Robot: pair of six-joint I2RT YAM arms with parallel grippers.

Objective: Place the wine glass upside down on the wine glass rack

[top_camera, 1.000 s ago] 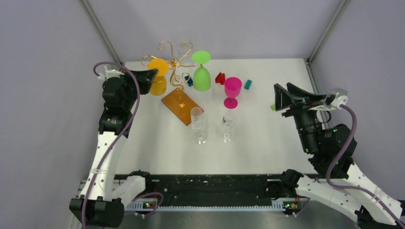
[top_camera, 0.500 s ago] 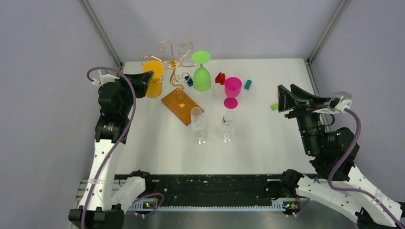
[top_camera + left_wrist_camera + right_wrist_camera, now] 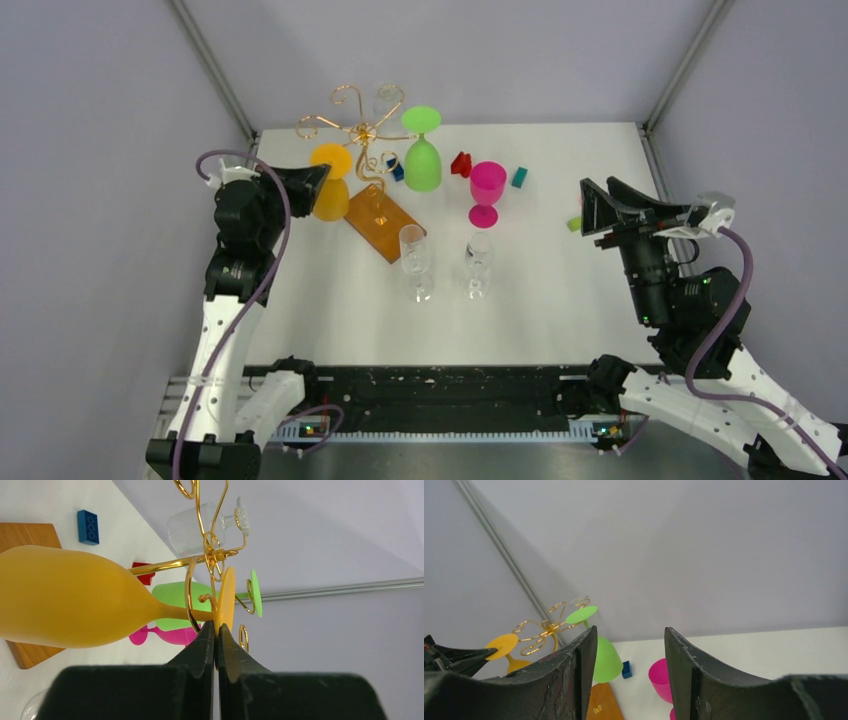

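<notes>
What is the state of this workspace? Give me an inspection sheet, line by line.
Surface: white table, no spills seen.
Job's things: rack on its wooden base; orange glass, green glass and rear clear glass hang on it upside down; pink glass, left clear glass and right clear glass stand upright.
Clutter: blue brick, red block, teal block, green block.
Grippers: left gripper shut, tips at the orange glass's foot; right gripper open, holding nothing.
Cables: left cable and right cable, purple, loop along the arms.
Surroundings: grey walls, metal posts.
</notes>
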